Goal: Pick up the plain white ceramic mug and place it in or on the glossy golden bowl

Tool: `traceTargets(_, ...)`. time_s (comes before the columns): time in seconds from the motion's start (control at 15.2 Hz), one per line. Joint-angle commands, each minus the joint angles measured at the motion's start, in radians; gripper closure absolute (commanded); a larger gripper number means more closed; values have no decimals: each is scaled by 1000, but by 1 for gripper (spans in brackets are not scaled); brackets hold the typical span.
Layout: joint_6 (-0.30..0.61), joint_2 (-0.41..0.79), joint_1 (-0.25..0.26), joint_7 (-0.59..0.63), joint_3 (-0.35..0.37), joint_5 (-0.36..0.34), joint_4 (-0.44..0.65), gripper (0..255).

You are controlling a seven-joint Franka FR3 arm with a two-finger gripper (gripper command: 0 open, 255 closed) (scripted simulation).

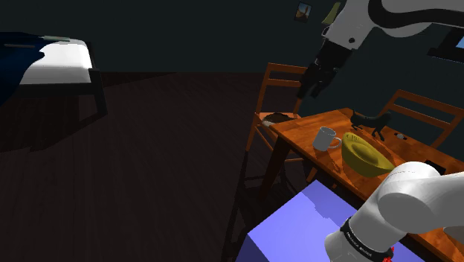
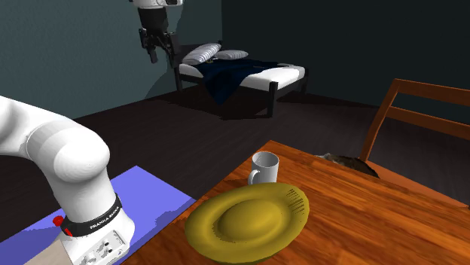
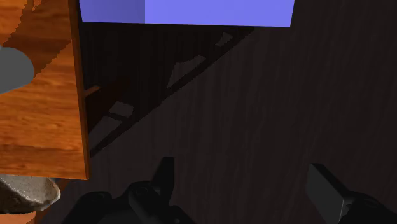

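The fingers [image 3: 165, 179] stood wide apart w/ nothing btwn them but the dark plank floor [image 3: 254, 114] down below, so the black gripper [image 1: 309, 91] had hold of nothing. It hung high up, pointing downward, out past the edge of the wooden table [image 1: 327, 121] rather than over its top, on the side where a wooden chair [image 1: 279, 80] was drawn up. The white arm [image 1: 387, 18] reached up & over from its stand [image 1: 297, 223], a box w/ a blue-violet top next to the table. The mug [image 1: 324, 138], white to pale grey, sat upright on the tabletop close to that edge, mouth up, well below & apart from the gripper. Just beside it lay the bowl [image 1: 364, 156], shallow & glossy yellow-gold; I couldn't tell whether the two touched. Farther along the table stood a small black animal figurine [image 1: 369, 123]. On the chair's seat lay a dark lump [image 1: 279, 117]; what it was I couldn't make out. Across the room, by the dim wall, was a bed [image 1: 56, 63] w/ a white sheet & a dark blue cover.
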Motion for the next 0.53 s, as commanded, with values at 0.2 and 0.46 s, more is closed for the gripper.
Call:
traceTargets(0.2, 25, 1, -21, -68, -55, -38, -45, 0)
traceTargets(0.46, 65, 18, -52, -158, -129, -91, -91, 0)
